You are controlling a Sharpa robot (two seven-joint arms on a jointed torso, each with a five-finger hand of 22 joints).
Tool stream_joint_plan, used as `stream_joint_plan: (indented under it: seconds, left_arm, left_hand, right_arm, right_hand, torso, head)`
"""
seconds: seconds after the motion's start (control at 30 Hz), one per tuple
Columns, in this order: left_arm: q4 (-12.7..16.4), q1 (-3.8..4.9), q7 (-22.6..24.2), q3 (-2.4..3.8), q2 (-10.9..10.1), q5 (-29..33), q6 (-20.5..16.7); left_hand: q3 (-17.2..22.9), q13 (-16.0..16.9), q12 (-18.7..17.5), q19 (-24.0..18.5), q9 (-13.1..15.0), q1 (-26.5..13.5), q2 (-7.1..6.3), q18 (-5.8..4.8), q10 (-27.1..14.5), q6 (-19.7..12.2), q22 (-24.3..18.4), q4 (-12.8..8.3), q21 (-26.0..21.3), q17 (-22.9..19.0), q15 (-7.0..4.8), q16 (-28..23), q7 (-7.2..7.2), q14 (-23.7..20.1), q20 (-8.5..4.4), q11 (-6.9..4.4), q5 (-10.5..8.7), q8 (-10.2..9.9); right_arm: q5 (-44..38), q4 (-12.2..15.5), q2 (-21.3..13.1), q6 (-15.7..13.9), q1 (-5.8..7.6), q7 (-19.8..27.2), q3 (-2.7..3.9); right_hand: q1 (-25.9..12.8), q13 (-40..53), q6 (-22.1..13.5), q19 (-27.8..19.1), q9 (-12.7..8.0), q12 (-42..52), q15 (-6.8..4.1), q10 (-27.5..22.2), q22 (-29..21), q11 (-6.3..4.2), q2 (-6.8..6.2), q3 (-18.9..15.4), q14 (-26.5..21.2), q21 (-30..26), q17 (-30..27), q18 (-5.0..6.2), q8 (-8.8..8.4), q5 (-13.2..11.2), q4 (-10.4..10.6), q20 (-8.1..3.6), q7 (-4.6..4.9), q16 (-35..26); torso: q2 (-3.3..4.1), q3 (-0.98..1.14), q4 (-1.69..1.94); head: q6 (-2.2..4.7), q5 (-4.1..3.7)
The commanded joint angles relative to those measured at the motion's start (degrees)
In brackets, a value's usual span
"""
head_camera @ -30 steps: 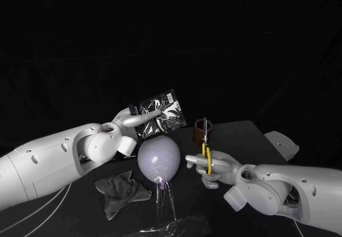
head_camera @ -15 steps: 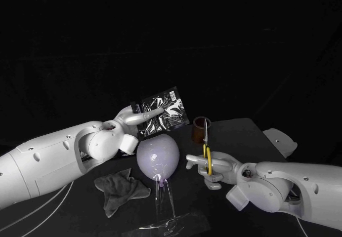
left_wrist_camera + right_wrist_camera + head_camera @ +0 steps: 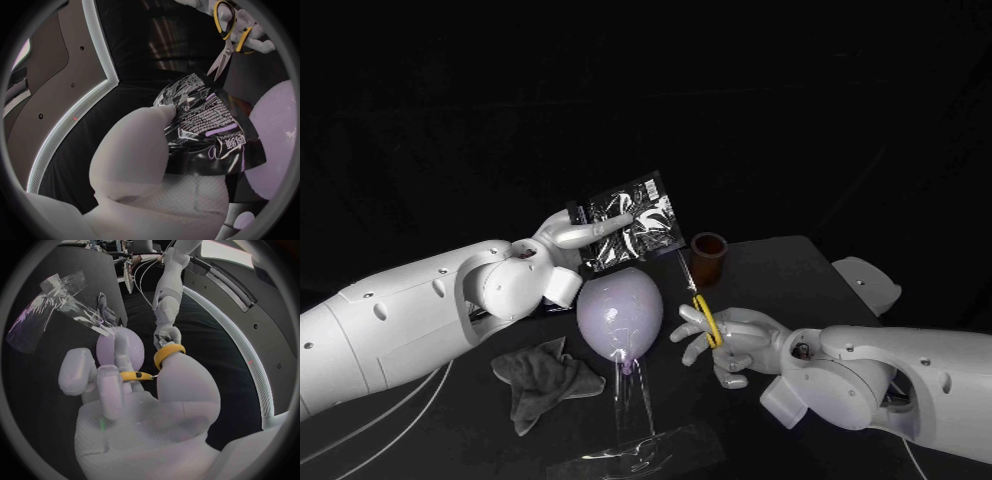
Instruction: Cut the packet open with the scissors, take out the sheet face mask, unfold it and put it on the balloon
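The left robot hand pinches the packet by the side nearest it and holds it raised above the balloon, clear of the table, so the far edge stands free for a cut. The scissors point up with their tips near that free edge, their yellow loops held in the right robot hand. The cut probably goes best with the packet held steady, the blades biting only the sealed margin away from the pinching fingers, and the tips kept off the balloon.
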Motion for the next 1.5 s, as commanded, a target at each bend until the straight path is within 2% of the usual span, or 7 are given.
stream_joint_plan:
  seconds: [0.03, 0.33, 0.57, 0.9, 1.13, 1.5]
  left_arm:
    - [-0.2, 0.11, 0.2, 0.11, 0.4, 0.4, 1.4]
    - [-0.7, 0.1, 0.5, 0.12, 0.1, 0.6, 1.1]
    - [-1.7, 0.09, 1.3, 0.2, -0.5, 2.4, 0.7]
    - [-3.1, 0.09, 1.3, 0.32, -0.5, 3.1, 0.3]
    - [-3.5, 0.09, 0.6, 0.31, -0.1, 2.5, 0.0]
    - [-3.3, 0.09, 0.0, 0.3, 0.5, 1.7, 0.4]
  left_hand:
    - [0.4, 0.0, -0.2, 0.3, 2.5, 0.0, 0.74, 0.79, 0.4, 0.1, 0.1, -0.1, 0.4, 0.1, 0.12, 0.3, 0.34, 0.3, 0.1, -0.08, 0.17, 0.2]
    - [0.4, 0.0, -0.2, 0.3, 2.5, 0.0, 0.74, 0.79, 0.4, 0.1, 0.1, -0.1, 0.4, 0.1, 0.11, 0.3, 0.33, 0.3, 0.09, -0.09, 0.18, 0.3]
    - [0.4, 0.0, -0.2, 0.3, 2.6, -0.1, 0.74, 0.79, 0.5, 0.1, 0.1, -0.1, 0.4, 0.1, 0.1, 0.3, 0.32, 0.4, 0.08, -0.11, 0.17, 0.3]
    - [0.5, 0.1, -0.2, 0.4, 2.6, -0.1, 0.73, 0.8, 0.5, 0.1, 0.1, -0.2, 0.4, 0.2, 0.06, 0.3, 0.31, 0.4, 0.03, -0.14, 0.18, 0.3]
    - [0.5, 0.0, -0.2, 0.4, 2.7, -0.1, 0.68, 0.8, 0.5, 0.1, 0.1, -0.3, 0.4, 0.2, 0.04, 0.3, 0.3, 0.4, 0.0, -0.15, 0.18, 0.4]
    - [0.5, 0.0, -0.2, 0.5, 2.7, -0.1, 0.63, 0.8, 0.5, 0.1, 0.1, -0.4, 0.4, 0.2, 0.03, 0.3, 0.3, 0.5, -0.02, -0.16, 0.18, 0.4]
  right_arm:
    - [-1.9, 0.4, 0.0, 2.4, -0.02, -1.4, 0.02]
    - [-2.3, 0.8, -0.4, 2.4, -0.01, -1.1, 0.03]
    - [-2.3, 0.7, -0.8, 2.5, -0.01, -0.9, 0.03]
    - [-3.7, 0.8, -1.0, 2.8, -0.02, -0.7, 0.02]
    - [-5.9, 1.5, -1.2, 2.6, 0.05, -0.8, 0.04]
    - [-8.0, 1.9, -1.1, 1.8, 1.19, -1.0, 0.1]
  right_hand:
    - [0.6, -1.3, -1.1, 0.1, -0.6, -1.5, 0.32, 3.1, 2.2, 1.28, 0.97, -1.9, 3.4, 0.0, 2.2, 0.57, 0.25, 0.0, 0.0, 0.41, 1.49, 0.1]
    - [1.7, -2.7, 1.3, 0.5, -0.9, -2.9, -0.15, 5.2, 2.6, 0.67, 2.68, -3.8, 3.5, 0.8, 2.6, 0.43, 2.08, 0.0, -0.1, 0.11, 0.79, 0.4]
    - [2.7, -3.3, 3.6, 0.7, -1.3, -3.7, -0.66, 6.8, 2.9, 0.07, 3.89, -5.5, 3.6, 1.4, 2.9, 0.32, 3.55, 0.0, -0.2, -0.34, 0.02, 0.6]
    - [3.3, -3.6, 4.0, 0.7, -1.6, -4.2, -0.79, 7.2, 3.0, -0.06, 4.42, -6.4, 3.6, 1.4, 2.9, 0.31, 3.89, 0.0, -0.3, -0.49, -0.12, 0.6]
    - [3.6, -3.7, 4.1, 0.7, -1.8, -4.4, -0.81, 7.2, 2.9, -0.08, 4.71, -6.7, 3.6, 1.3, 2.9, 0.33, 3.99, 0.0, -0.3, -0.53, -0.14, 0.6]
    - [4.0, -3.8, 4.3, 0.6, -2.0, -4.7, -0.85, 7.5, 2.9, -0.12, 5.16, -7.2, 3.6, 1.3, 2.9, 0.33, 4.12, 0.0, -0.3, -0.58, -0.19, 0.7]
  torso:
    - [0.04, -0.02, -0.01]
    - [0.02, 0.02, -0.01]
    - [0.02, -0.04, -0.08]
    - [-0.06, -0.05, 0.06]
    - [-0.08, 0.01, -0.01]
    - [0.02, 0.07, 0.04]
  head:
    - [-0.17, 0.07]
    - [-0.29, 0.13]
    - [-0.19, 0.14]
    - [-0.12, 0.3]
    - [-0.01, 0.55]
    - [0.12, 0.78]
